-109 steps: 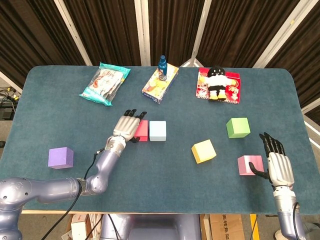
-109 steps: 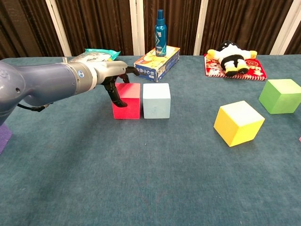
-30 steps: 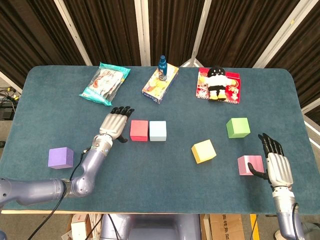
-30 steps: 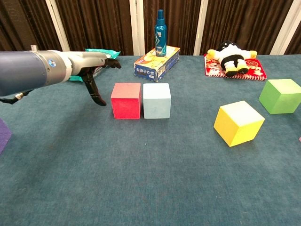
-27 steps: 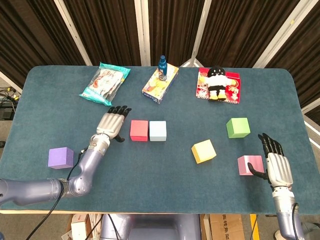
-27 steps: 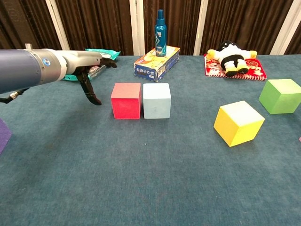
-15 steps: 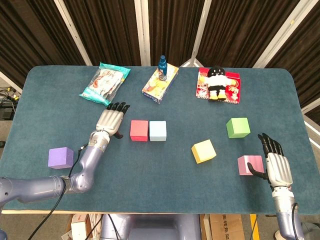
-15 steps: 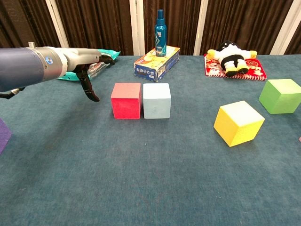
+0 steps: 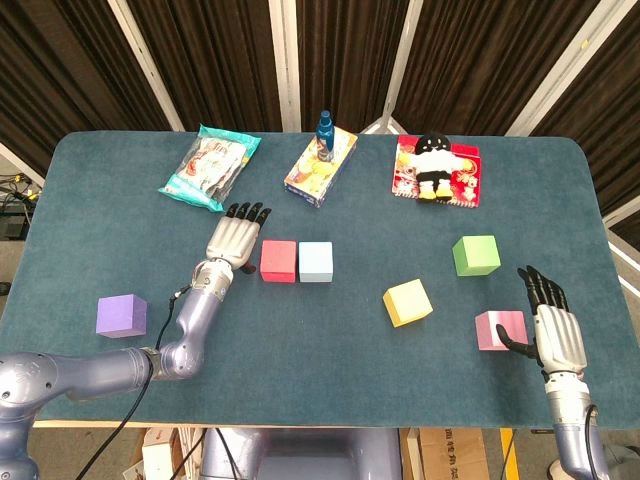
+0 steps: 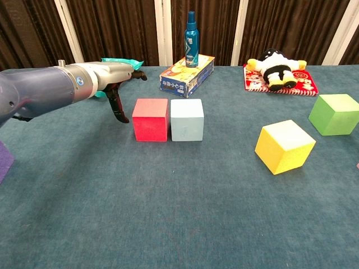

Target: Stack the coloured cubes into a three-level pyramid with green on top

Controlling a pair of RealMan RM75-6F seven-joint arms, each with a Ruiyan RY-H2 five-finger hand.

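Toward the right side of the blue-carpeted bench (image 9: 330,360), the green cube (image 9: 476,255) sits alone on the cloth, with the yellow cube (image 9: 408,302) near it to the front-left and the pink cube (image 9: 499,329) in front of it. At mid-bench the red cube (image 9: 278,261) and the pale blue cube (image 9: 316,261) stand side by side, with a narrow gap between them. A purple cube (image 9: 121,316) lies well apart at the left. The left hand (image 9: 235,241) hovers just beside the red cube, fingers spread and holding nothing. The right hand (image 9: 553,330) rests just beside the pink cube, fingers extended and empty, thumb held above its top.
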